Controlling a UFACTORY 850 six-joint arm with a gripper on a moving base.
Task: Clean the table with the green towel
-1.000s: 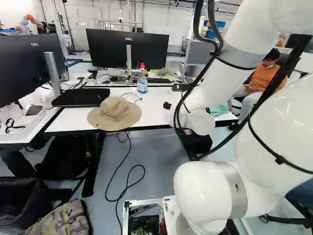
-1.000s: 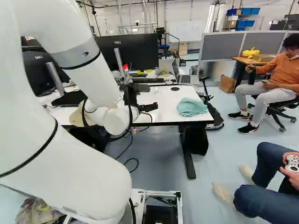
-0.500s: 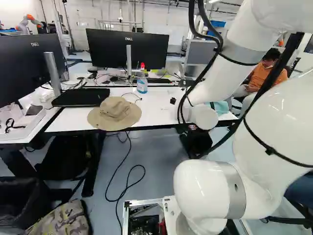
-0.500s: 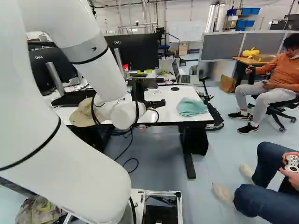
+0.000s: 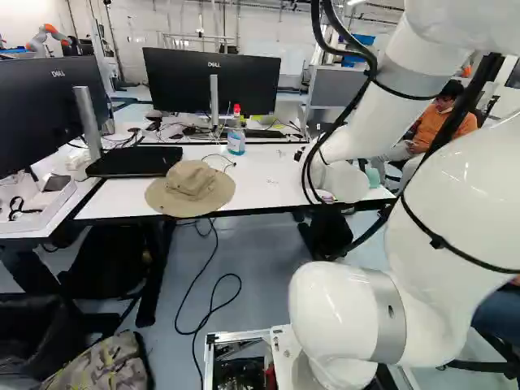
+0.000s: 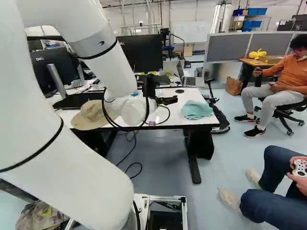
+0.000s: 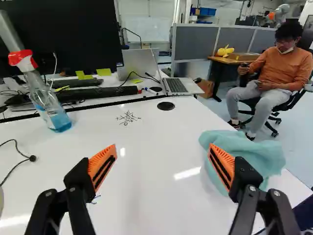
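Observation:
My gripper (image 6: 168, 100) is over the white table, to the left of the crumpled green towel (image 6: 196, 109) in the right base view. In the wrist view the gripper (image 7: 164, 164) stands open, its orange pads wide apart and only bare tabletop (image 7: 146, 186) showing between them. The towel (image 7: 259, 154) lies in a heap near the table's edge, just beyond and partly behind one finger. Dark pen marks (image 7: 128, 118) show on the tabletop ahead of the gripper, and a small blue mark is partly hidden by the other finger.
A spray bottle (image 5: 236, 140) and a tan hat (image 5: 192, 188) stand and lie on the table. Monitors (image 5: 213, 81) and an open laptop (image 7: 178, 85) are at the back. Another robot (image 5: 49, 36) is far off. A person's legs (image 6: 268, 191) reach in near the base's right.
My arm has swung the gripper rightward in the right base view, closer to the towel, with the fingers still empty. Base, towel, hat and bottle have kept their places.

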